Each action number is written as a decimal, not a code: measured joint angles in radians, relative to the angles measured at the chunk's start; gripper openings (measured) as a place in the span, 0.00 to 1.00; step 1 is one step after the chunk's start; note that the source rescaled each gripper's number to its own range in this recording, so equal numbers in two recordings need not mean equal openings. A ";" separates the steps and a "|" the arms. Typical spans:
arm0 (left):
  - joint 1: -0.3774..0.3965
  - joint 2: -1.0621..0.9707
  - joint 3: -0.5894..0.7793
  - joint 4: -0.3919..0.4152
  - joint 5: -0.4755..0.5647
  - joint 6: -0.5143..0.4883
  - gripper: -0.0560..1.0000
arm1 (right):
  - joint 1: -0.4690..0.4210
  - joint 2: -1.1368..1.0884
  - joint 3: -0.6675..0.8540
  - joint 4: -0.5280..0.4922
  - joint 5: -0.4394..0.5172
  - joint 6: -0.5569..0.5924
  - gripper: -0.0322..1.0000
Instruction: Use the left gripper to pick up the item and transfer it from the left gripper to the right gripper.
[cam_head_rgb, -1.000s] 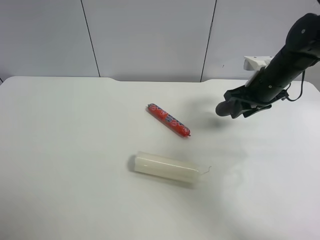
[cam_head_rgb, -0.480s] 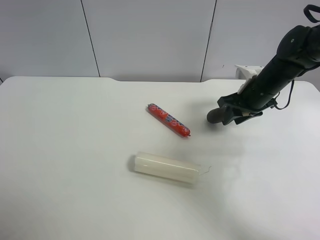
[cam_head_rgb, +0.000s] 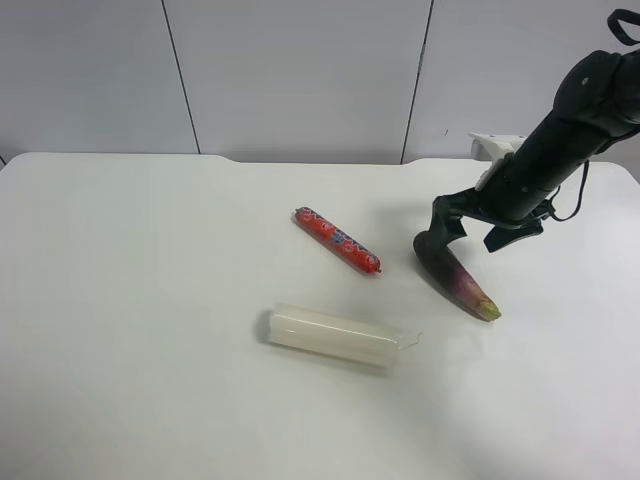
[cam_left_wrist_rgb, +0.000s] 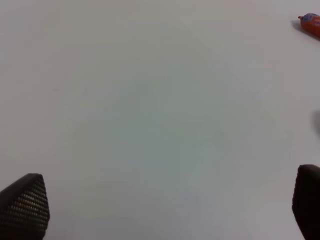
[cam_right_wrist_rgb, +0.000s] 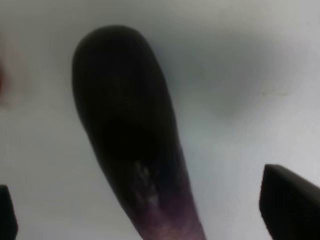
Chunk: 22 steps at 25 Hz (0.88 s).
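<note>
The dark purple eggplant lies flat on the white table, its pale tip and tan stem end pointing toward the front right. The right gripper, with the white housing, hovers just over the eggplant's dark end with its fingers spread and not gripping it. In the right wrist view the eggplant lies between the two open fingertips of the right gripper. The left gripper is open and empty over bare table. It is out of the exterior high view.
A red patterned sausage lies left of the eggplant; its end shows in the left wrist view. A white radish lies in front of the sausage. Grey wall panels stand behind the table.
The right gripper carried the eggplant left and down, then opened. The eggplant now lies on the table below it.
</note>
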 joint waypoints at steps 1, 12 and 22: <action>0.000 0.000 0.000 0.000 0.000 0.000 0.99 | 0.000 0.000 0.000 0.000 0.001 0.000 0.94; 0.000 0.000 0.000 0.000 0.000 0.000 0.99 | 0.000 -0.119 0.000 -0.057 0.072 0.025 0.90; 0.000 0.000 0.000 0.000 0.000 0.000 0.99 | 0.000 -0.612 0.000 -0.156 0.390 0.150 0.90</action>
